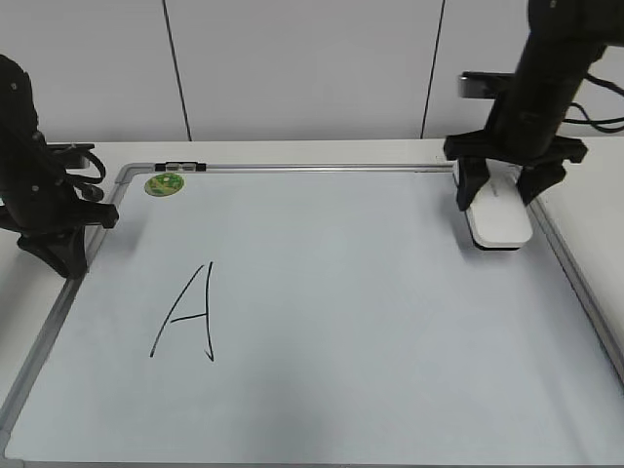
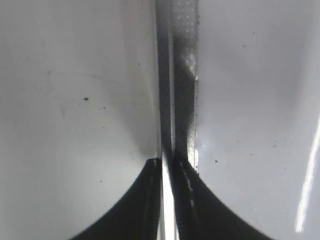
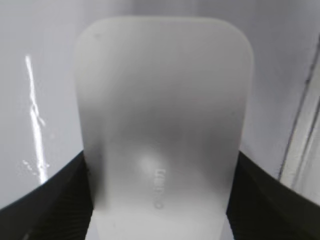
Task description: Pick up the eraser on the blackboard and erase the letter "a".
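Note:
The white eraser (image 1: 499, 226) lies at the blackboard's (image 1: 341, 292) far right corner, on the surface. My right gripper (image 1: 499, 200) comes down over its far end, one finger against each long side. In the right wrist view the eraser (image 3: 162, 90) fills the space between the right gripper's (image 3: 160, 156) dark fingers, grey lettering up. A tall angular capital "A" (image 1: 185, 312) is drawn at the left front. No small lowercase "a" shows. My left gripper (image 1: 68, 261) is shut and empty at the board's left frame; in the left wrist view it (image 2: 167, 162) sits over the frame (image 2: 172, 75).
A round green magnet (image 1: 164, 183) sits at the board's far left corner, beside a small black clip (image 1: 180, 167) on the top frame. The white table shows beyond the right frame (image 1: 585, 292). A white wall stands behind.

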